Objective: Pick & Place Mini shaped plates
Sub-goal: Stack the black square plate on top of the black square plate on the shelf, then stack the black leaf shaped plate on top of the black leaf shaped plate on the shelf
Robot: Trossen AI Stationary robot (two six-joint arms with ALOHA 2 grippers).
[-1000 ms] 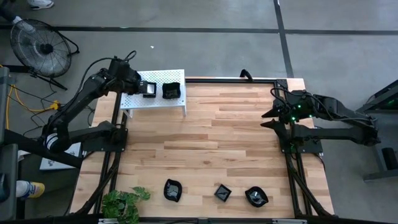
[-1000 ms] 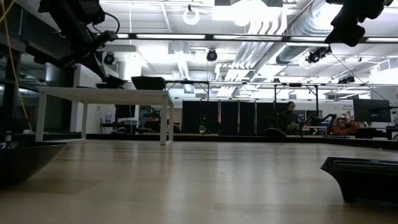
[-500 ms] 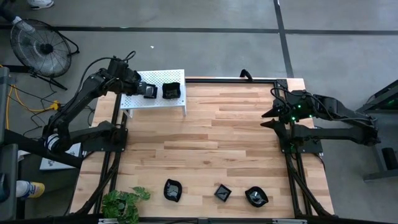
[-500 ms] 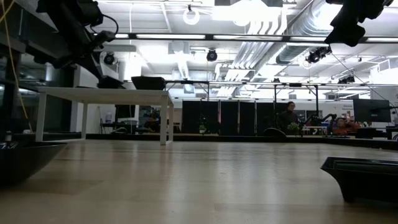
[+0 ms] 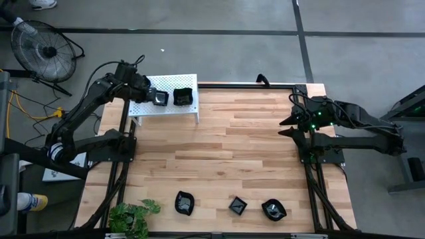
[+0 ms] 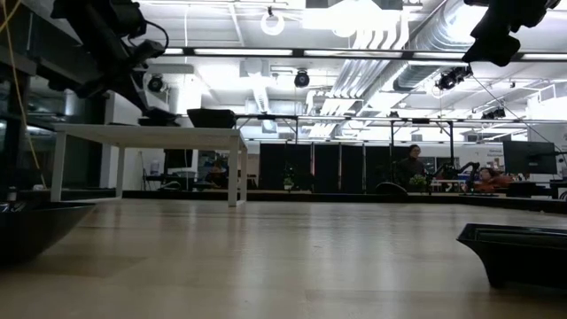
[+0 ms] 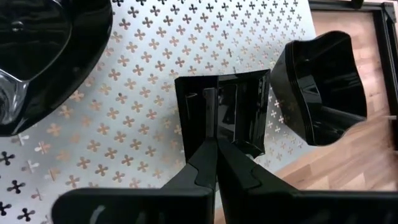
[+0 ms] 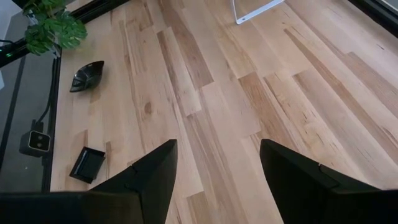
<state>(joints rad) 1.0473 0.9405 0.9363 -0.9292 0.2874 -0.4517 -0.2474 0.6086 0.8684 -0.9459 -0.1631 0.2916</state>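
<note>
1. Left wrist view: we see our left gripper [image 7: 216, 163] with its fingers pressed together on the near wall of a small square black plate [image 7: 222, 111], which sits flat on the white perforated shelf [image 7: 143, 56].
2. That plate lies straight ahead of the fingertips, its sides squared to the gripper; a wavy-edged black plate [image 7: 323, 87] rests just beside it, apart.
3. High view: the left arm is the nearer one; our right gripper [image 5: 288, 126] waits partly open and empty at the table's right edge, well apart.
4. Three more plates [image 5: 232, 205] line the near table edge.
5. We read no writing or brand anywhere.
</note>
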